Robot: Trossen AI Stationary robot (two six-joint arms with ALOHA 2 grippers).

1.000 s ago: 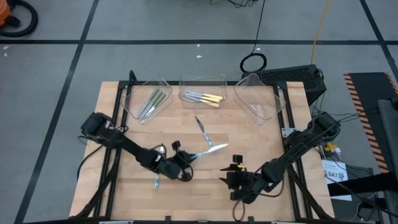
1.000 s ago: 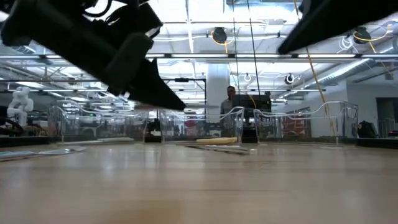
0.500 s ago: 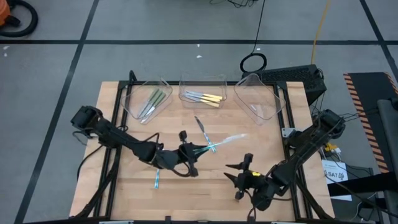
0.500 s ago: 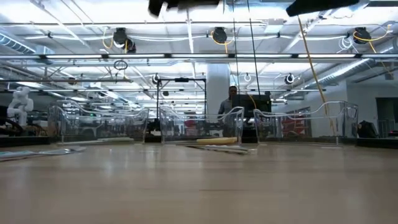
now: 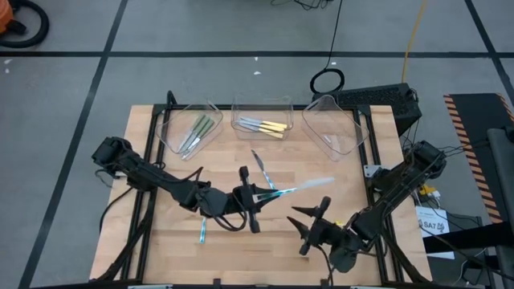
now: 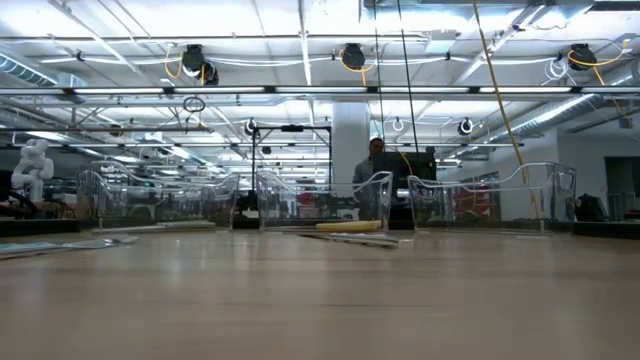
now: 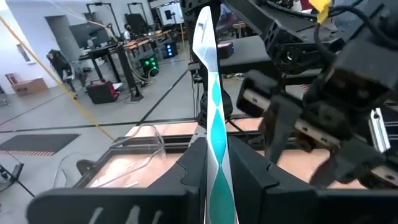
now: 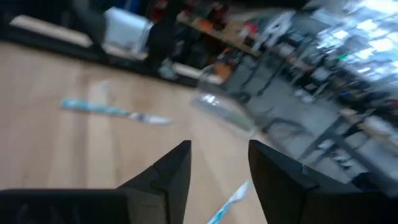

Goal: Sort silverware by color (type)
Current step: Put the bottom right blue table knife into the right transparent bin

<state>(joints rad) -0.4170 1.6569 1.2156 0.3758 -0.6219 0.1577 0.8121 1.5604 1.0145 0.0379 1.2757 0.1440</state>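
Progress roughly halfway: green-handled utensils (image 5: pixel 195 132) in left tray (image 5: pixel 175 136), yellow-handled utensils (image 5: pixel 265 126) in middle tray (image 5: pixel 261 106), right tray (image 5: pixel 333 132) holds nothing. Left gripper (image 5: pixel 255 193) clamps blue-handled utensil (image 5: pixel 299 186) high over middle of table. Right gripper (image 5: pixel 309 221) spread, holds nothing. Blue-handled pieces (image 5: pixel 202 233) lie loose on table (image 5: pixel 144 120).

**Count of what is on the surface**

Trays: three clear ones in a row at the far edge, the left tray (image 5: pixel 173 132), the middle tray (image 5: pixel 261 104) and the right tray (image 5: pixel 333 132).

Blue utensils: three. One blue utensil (image 5: pixel 293 187) is clamped in the left claw (image 5: pixel 250 193); a second (image 5: pixel 260 167) and a third (image 5: pixel 202 233) lie on the surface (image 5: pixel 144 241).

Green utensils (image 5: pixel 197 131): at least two, in the left tray; the exact number cannot be told.

Yellow utensils (image 5: pixel 265 125): about three, in the middle tray, overlapping too closely for a sure count.

Arms: two, each with one claw; the right claw (image 5: pixel 309 221) has its fingers spread.

People: one person (image 6: pixel 372 165), beyond the surface.
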